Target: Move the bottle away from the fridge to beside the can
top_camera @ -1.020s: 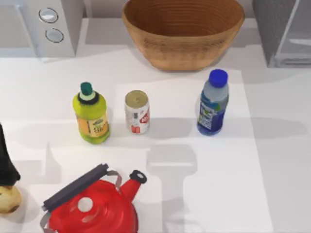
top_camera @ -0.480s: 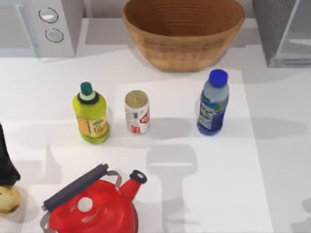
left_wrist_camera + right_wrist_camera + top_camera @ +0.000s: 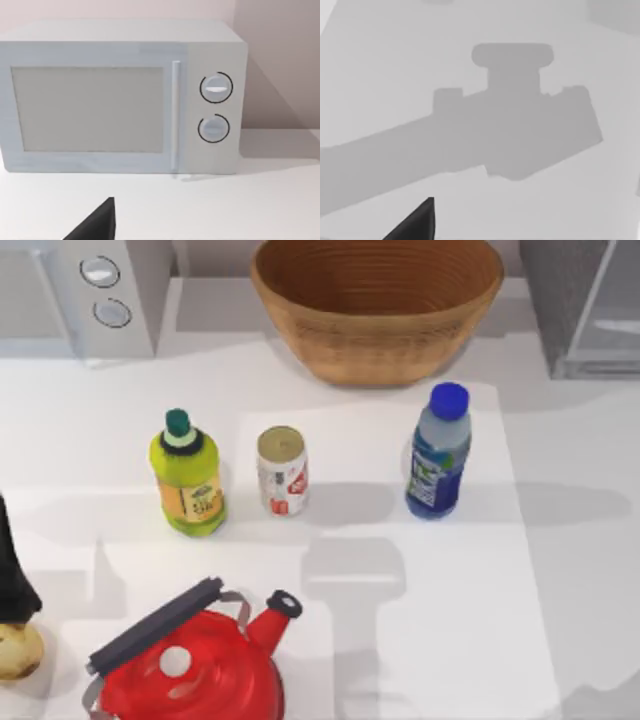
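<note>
Bottle (image 3: 438, 452) stands upright right of center, nearer the fridge (image 3: 585, 302) at back right, well apart from the can (image 3: 282, 471). Green bottle (image 3: 187, 475) sits left of the can, kettle (image 3: 190, 665) in front. You can't tell either gripper's opening; left wrist cam faces the microwave (image 3: 120, 97).

Top view overhead, facing down; left wrist faces microwave (image 3: 120, 97) level; right wrist faces table (image 3: 380, 60) closely.

We are seeing the can (image 3: 282, 471) standing between a second bottle (image 3: 187, 487) at left and the bottle (image 3: 438, 454) at right, fridge (image 3: 585, 302) behind.
</note>
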